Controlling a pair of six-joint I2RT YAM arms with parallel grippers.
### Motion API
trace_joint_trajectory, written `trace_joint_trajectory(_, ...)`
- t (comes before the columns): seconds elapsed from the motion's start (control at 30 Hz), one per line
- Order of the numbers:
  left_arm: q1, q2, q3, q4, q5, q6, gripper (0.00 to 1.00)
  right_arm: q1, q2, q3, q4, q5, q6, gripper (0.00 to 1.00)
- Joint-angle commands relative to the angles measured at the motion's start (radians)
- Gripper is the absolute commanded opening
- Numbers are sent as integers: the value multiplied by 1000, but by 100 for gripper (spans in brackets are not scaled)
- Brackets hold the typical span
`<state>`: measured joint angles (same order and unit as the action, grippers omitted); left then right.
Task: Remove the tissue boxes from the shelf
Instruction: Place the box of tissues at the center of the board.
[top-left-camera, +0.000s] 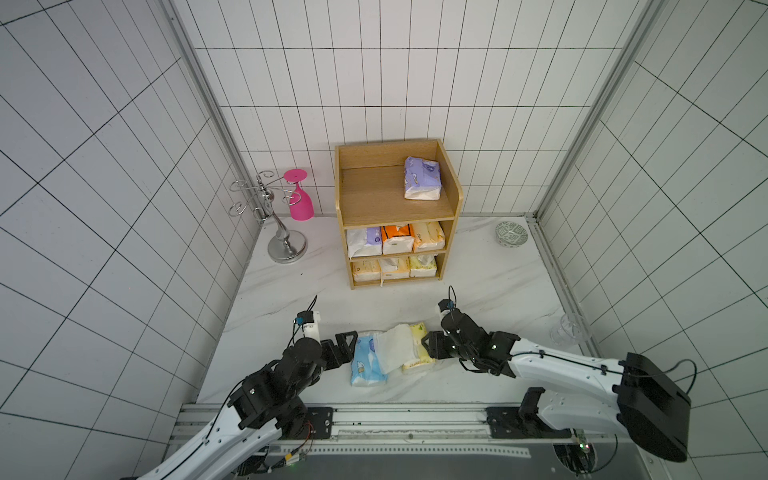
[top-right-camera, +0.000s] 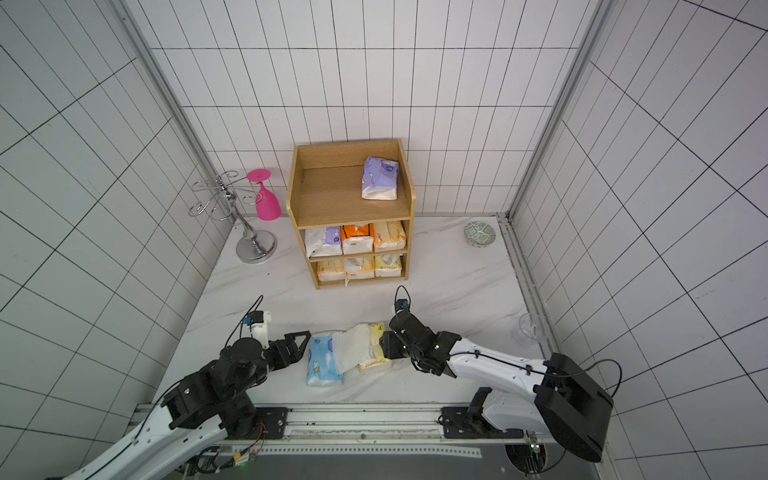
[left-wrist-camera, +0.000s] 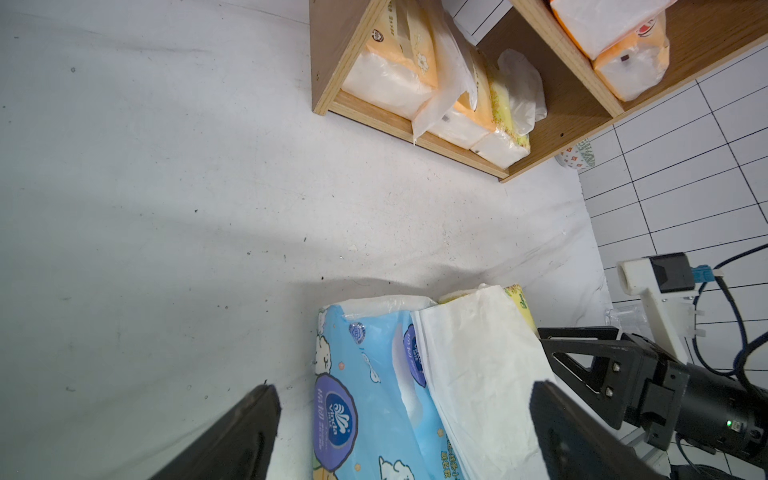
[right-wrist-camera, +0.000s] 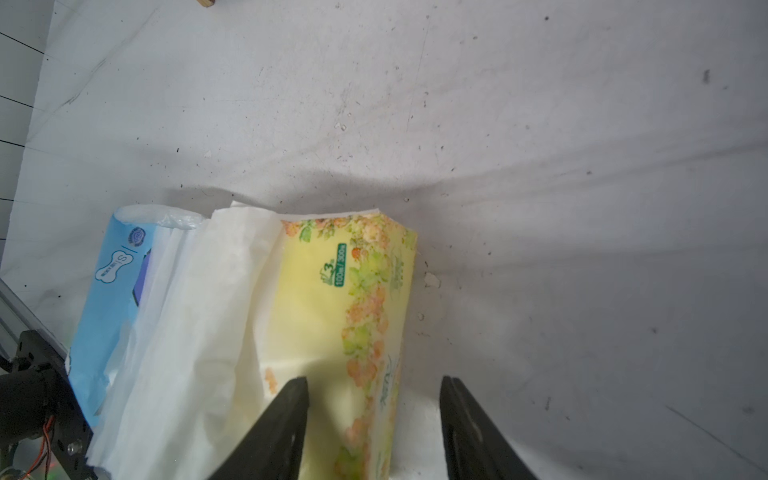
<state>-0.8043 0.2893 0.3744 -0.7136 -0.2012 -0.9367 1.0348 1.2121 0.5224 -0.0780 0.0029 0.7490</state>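
**Two packs down, seven left on the shelf**

In both top views, counts seven tissue boxes inside the shelf (top-left-camera: 397, 222): three on the bottom tier, three on the middle, and a lone purple pack (top-left-camera: 421, 178) on top. Places that pack against the shelf's right wall, long axis running front to back. Finds the blue pack (top-left-camera: 366, 361) and the yellow pack (top-left-camera: 418, 332) side by side on the surface (top-left-camera: 478, 291), flanked by the left claw (top-left-camera: 347, 345) and the right claw (top-left-camera: 429, 348). Judges the right arm nearer the purple pack, which lies ahead of and well above its claw.

Through the left wrist, looks past the parted jaws of the left claw (left-wrist-camera: 405, 388) onto the blue pack (left-wrist-camera: 361, 395); grips nothing.

Through the right wrist, shows the right claw (right-wrist-camera: 374, 380) parted too, one finger over the yellow pack (right-wrist-camera: 324, 299), the other clear of its side above bare surface; clamps nothing. Notes white tissue (right-wrist-camera: 208, 311) draped between the two packs.
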Motion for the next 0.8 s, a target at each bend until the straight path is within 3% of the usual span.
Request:
trace_joint_trajectory(0.0, -4, -1, -15, 19, 20, -1, 98, 21, 36, -4, 129, -26, 45, 53)
trace_joint_trajectory(0.23, -3, 3, -24, 48, 35, -38, 98, 98, 100, 4, 178, -7, 129, 51)
trace_joint_trajectory(0.5, -10, 98, -40, 137, 60, -96, 97, 132, 89, -52, 313, -20, 202, 52)
trace_joint_trajectory(0.77, -24, 169, 21, 164, 1, -71, 97, 136, 56, -90, 378, -22, 232, 55)
